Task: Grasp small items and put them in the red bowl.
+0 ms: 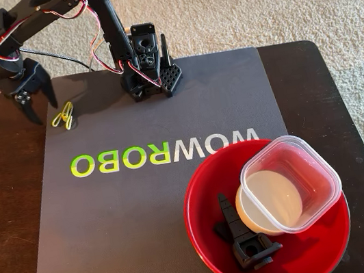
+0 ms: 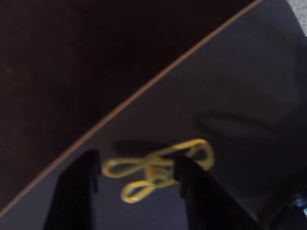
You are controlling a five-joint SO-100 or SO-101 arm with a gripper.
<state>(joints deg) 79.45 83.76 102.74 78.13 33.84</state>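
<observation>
Gripper [image 2: 136,179] spread wide, jaws straddling the yellow clip pair [image 2: 156,168] in the wrist view, nothing pinched yet. Clips lie on the grey mat [image 1: 144,205] near its far-left corner in the fixed view, well apart from the red bowl [image 1: 206,243]. Bowl already holds the clear square tub [image 1: 298,170], white dish [image 1: 268,199] under it, and two black parts [image 1: 243,237] (shapes hard to separate). Looks like the clips are the last item left.

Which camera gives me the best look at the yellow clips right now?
The wrist view: the yellow clips lie large between the open end effector fingers. The fixed view shows them small, on the mat's corner beside the end effector.
</observation>
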